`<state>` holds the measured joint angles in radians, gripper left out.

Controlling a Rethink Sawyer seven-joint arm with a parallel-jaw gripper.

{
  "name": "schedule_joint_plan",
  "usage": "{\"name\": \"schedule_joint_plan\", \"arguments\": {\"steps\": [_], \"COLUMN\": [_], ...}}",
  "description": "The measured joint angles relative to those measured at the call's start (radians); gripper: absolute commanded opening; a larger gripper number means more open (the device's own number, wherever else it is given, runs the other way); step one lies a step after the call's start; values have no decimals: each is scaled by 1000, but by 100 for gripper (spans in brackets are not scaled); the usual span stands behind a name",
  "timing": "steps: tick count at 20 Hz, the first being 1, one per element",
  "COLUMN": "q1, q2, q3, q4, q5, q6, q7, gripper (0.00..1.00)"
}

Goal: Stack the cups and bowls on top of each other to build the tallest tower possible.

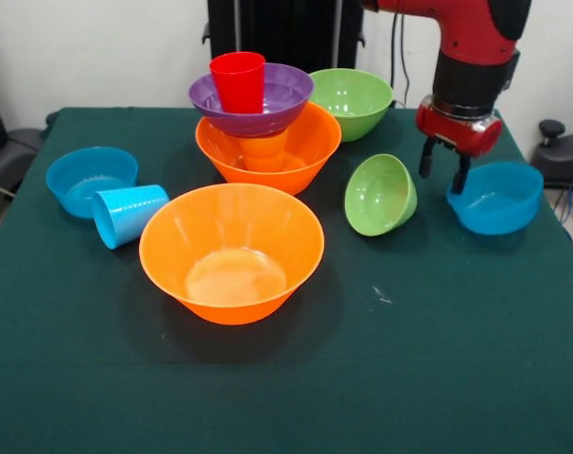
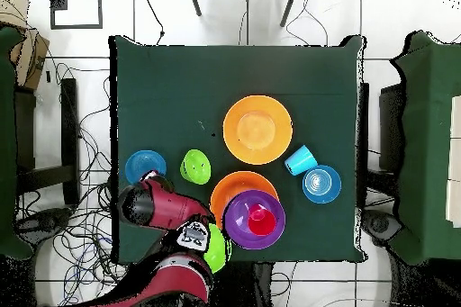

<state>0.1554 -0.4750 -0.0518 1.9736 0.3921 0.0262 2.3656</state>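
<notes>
The tower stands at the back centre: a large orange bowl (image 1: 301, 156) holds an orange cup (image 1: 264, 151), which carries the purple bowl (image 1: 282, 99) with the red cup (image 1: 237, 82) upright in it. My gripper (image 1: 442, 168) is open and empty, hanging just left of a small blue bowl (image 1: 495, 197) at the right. A small green bowl (image 1: 381, 194) lies tilted on its side. A second large orange bowl (image 1: 232, 251) sits upright in front. A light blue cup (image 1: 129, 214) lies on its side against another small blue bowl (image 1: 90, 180). A large green bowl (image 1: 351, 99) stands behind.
In the overhead view the arm (image 2: 167, 209) covers part of the large green bowl (image 2: 216, 249) and reaches over toward the small blue bowl (image 2: 144, 167). The dark green table (image 1: 409, 359) has open cloth along its front edge.
</notes>
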Motion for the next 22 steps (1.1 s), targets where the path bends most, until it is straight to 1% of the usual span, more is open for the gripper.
{"name": "schedule_joint_plan", "arguments": {"steps": [6, 13, 14, 17, 18, 22], "q1": [4, 13, 18, 21, 34, 52], "q2": [25, 26, 25, 25, 25, 25], "q3": [0, 0, 0, -1, -6, -10], "q4": [0, 0, 0, 0, 0, 0], "q5": [-4, -4, -4, -3, -4, -4], "q6": [-2, -2, -2, -2, -2, -2], "q7": [0, 0, 0, 0, 0, 0], "gripper": [100, 100, 0, 0, 0, 0]}}
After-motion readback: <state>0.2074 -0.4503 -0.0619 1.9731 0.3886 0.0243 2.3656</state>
